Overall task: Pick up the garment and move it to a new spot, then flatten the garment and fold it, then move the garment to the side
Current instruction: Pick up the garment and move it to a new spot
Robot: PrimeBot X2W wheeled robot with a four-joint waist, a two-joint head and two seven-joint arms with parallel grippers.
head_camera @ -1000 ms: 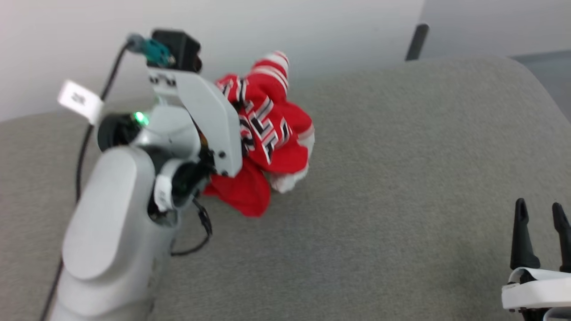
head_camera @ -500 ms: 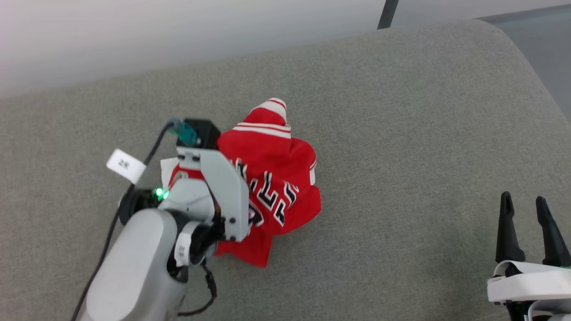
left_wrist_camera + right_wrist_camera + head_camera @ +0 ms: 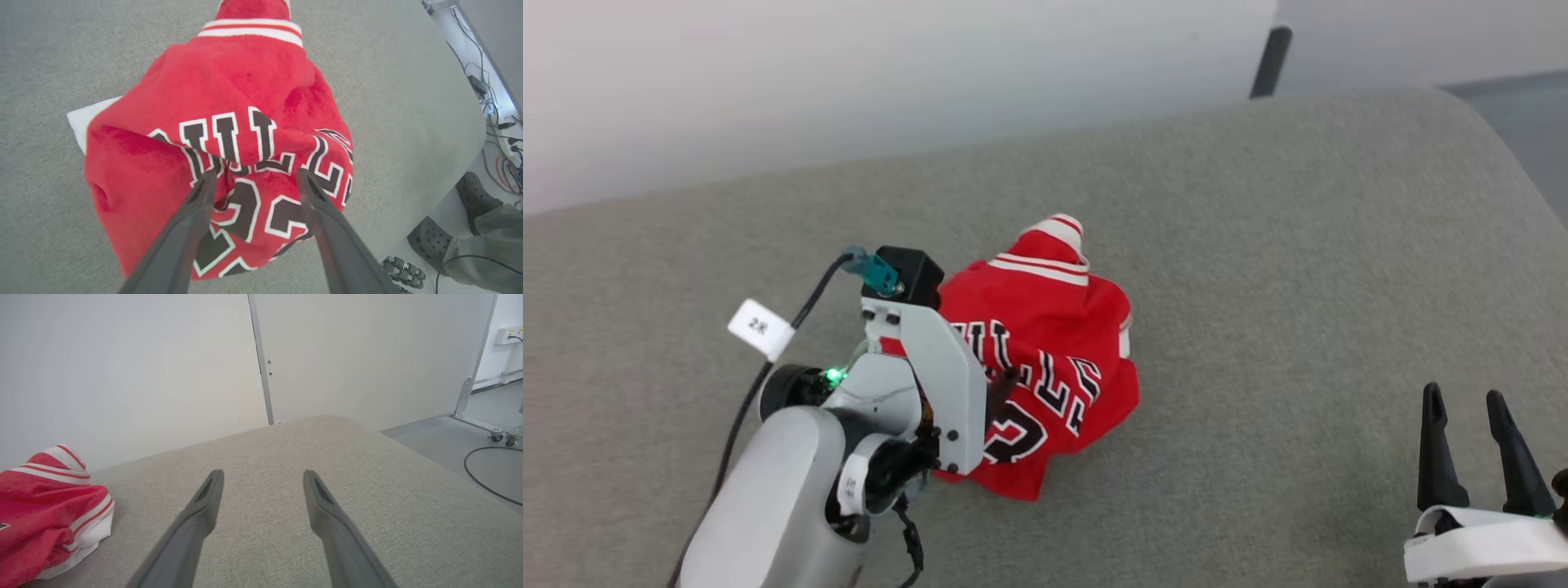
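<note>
The garment (image 3: 1054,359) is a red fleecy knit, its nap plain in the left wrist view. It is bunched into a rounded heap, not flat, and lies on the cushion (image 3: 1258,245). Black block letters edged in white, "ULL" legible, bend over a fold, with large creased numerals below them. Ribbed red-white striped trim (image 3: 1058,233) makes a peak at the heap's far end. A white sleeve edge (image 3: 83,120) pokes out at one side.

The left gripper (image 3: 256,179) has two long, dark, matte, tapered fingers, spread apart. The tips stand over the garment's numerals and nothing is clamped. Whether they touch the cloth I cannot tell. The pale, smooth forearm shell (image 3: 768,490) sits just beside the garment. It carries a green light (image 3: 832,376) and a black cable with a white tag (image 3: 760,328).

The right gripper (image 3: 263,477) has its fingers apart with nothing between them, well to the right of the garment over bare cushion.

Surface: the cushion is grey-beige coarse woven upholstery, broad and flat, with a rounded corner far right of the garment.

Room: smooth white wall panels (image 3: 122,355) stand behind the garment, with a thin dark upright strip (image 3: 1262,61) between two of them. The grey floor (image 3: 449,445) right of the garment carries a looped black cord (image 3: 482,473). In the left wrist view, a person's feet in dark perforated clogs (image 3: 429,245) stand near the garment, off the cushion, among loose wires.
</note>
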